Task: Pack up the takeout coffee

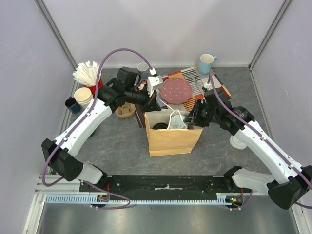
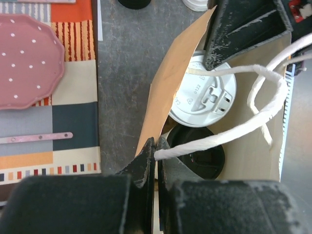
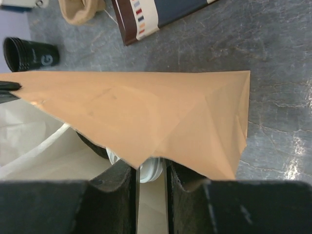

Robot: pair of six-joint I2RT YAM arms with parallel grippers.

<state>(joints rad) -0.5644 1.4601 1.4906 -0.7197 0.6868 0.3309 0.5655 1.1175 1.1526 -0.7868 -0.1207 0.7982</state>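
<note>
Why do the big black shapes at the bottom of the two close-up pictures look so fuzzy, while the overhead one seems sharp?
Left wrist view: the left gripper sits too near the lens, so its fingers blur, while the white lid in the paper bag stays crisp. Right wrist view: the right gripper blurs likewise. Top view: even, soft light, sharp throughout.

Two small disposable paper cups, both upright inside an open brown paper bag [image 2: 168,83]. White-lidded cup [image 2: 204,95] seen from above: round white plastic sip lid, embossed markings, small sip opening, body hidden. Black-lidded cup [image 2: 197,151] just beside it, nearer the left wrist camera, partly crossed by a white twisted paper handle [image 2: 263,114].
</note>
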